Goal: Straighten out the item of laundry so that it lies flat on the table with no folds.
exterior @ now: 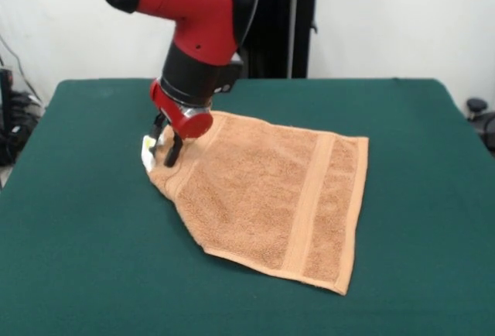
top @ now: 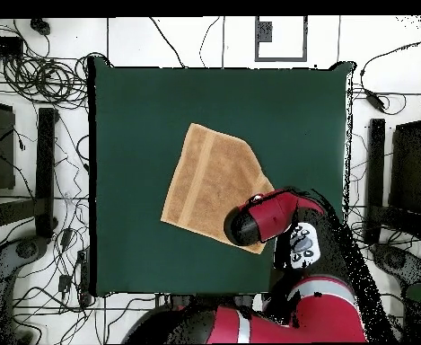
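Orange-tan terry hand towel [exterior: 271, 200] lies mid green felt table [exterior: 85, 258], left corner folded under. Black two-finger gripper [exterior: 167, 144] is down on that corner by the white tag [exterior: 148, 150], its fingers spread open; cloth stretches rightward.

Tons of open green counter [exterior: 85, 228] here. The towel [exterior: 271, 197] takes up only the middle, so the strips along every counter edge are bare and a tool could pass low along any of them. The towel mostly lies low, so sweeping over it looks easy too. The one real obstacle is the red arm [exterior: 193, 11] itself, which comes down steeply over one towel corner, with the tool [exterior: 166, 146] right at the cloth there. From overhead the arm [top: 272, 216] covers that corner, so approach there is blocked.
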Controlling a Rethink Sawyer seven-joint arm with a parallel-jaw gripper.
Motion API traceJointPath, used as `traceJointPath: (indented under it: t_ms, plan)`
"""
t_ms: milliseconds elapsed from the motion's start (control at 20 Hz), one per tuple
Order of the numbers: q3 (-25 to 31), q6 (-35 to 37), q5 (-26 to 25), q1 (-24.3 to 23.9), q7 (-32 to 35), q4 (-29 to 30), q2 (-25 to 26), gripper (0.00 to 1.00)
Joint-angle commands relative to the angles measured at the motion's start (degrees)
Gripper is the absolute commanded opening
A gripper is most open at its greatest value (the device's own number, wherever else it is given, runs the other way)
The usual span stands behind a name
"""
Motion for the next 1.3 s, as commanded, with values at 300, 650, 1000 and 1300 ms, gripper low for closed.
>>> traceJointPath:
  t_ms: [300,650,1000,1300]
  plan:
    - [13.46,3.04,8.0,-4.89,-14.16,6.99,-9.99,1.0]
    - [16.17,2.82,8.37,-7.19,-14.08,5.54,-5.27,1.0]
    - [18.1,5.37,9.51,-6.87,-12.34,1.31,-1.51,1.0]
    - [16.1,6.84,9.86,-3.38,-9.06,-4.23,1.72,1.0]
